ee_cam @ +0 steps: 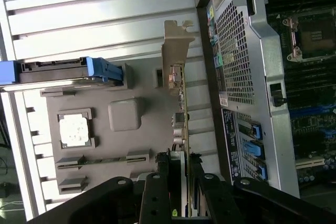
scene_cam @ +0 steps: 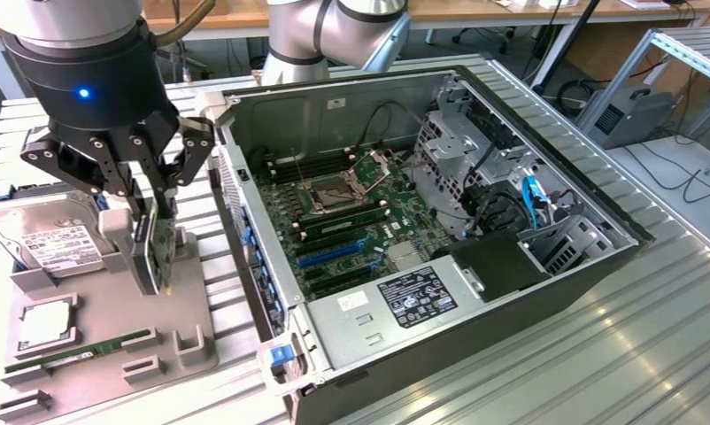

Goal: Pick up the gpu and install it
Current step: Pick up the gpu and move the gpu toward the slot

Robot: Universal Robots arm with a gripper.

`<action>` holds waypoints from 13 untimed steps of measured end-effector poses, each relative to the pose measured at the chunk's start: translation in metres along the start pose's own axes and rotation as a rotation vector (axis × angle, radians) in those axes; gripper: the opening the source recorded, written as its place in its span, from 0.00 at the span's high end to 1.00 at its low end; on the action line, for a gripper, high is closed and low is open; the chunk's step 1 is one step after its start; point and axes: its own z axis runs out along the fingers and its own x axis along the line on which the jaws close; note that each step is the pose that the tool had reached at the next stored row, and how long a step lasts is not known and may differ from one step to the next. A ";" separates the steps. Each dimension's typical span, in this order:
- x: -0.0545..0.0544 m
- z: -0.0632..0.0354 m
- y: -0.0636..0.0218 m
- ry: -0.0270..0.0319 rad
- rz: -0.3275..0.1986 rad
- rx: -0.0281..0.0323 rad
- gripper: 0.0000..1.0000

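A: Surface and room, quick.
B: Ribbed aluminium table (scene_cam: 638,354). An open computer case (scene_cam: 320,102) lies on its side on it, with the motherboard (scene_cam: 355,221) facing up. A grey holder tray (scene_cam: 96,376) sits just beside the case, on the exterior view's left. Wooden desks run along the back, there are cables (scene_cam: 698,177) on the floor, and an aluminium frame (scene_cam: 686,53) stands at the exterior view's right.
A: Gripper?
B: The gripper (scene_cam: 154,199) is clamped on the gpu (scene_cam: 150,252). In the wrist view the black fingers (ee_cam: 155,198) press on both of its faces. The card stands edge-on over the tray, between the hard drive (scene_cam: 42,235) and the case.
A: Anything hidden?
B: I can't tell whether the card's lower edge rests in the tray or hangs just clear. The gripper covers its top edge. A CPU (scene_cam: 46,326) and a RAM stick (scene_cam: 78,351) lie in the tray nearby.
A: Writing?
B: There's a white label on the hard drive and a black one on the power supply (scene_cam: 414,297). The print on both is too small to read.
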 end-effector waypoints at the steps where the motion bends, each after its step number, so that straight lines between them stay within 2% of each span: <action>1: 0.000 -0.0003 0.0000 0.0000 0.000 0.0000 0.73; 13: 0.000 -0.0049 0.0001 0.0000 0.000 0.0000 0.73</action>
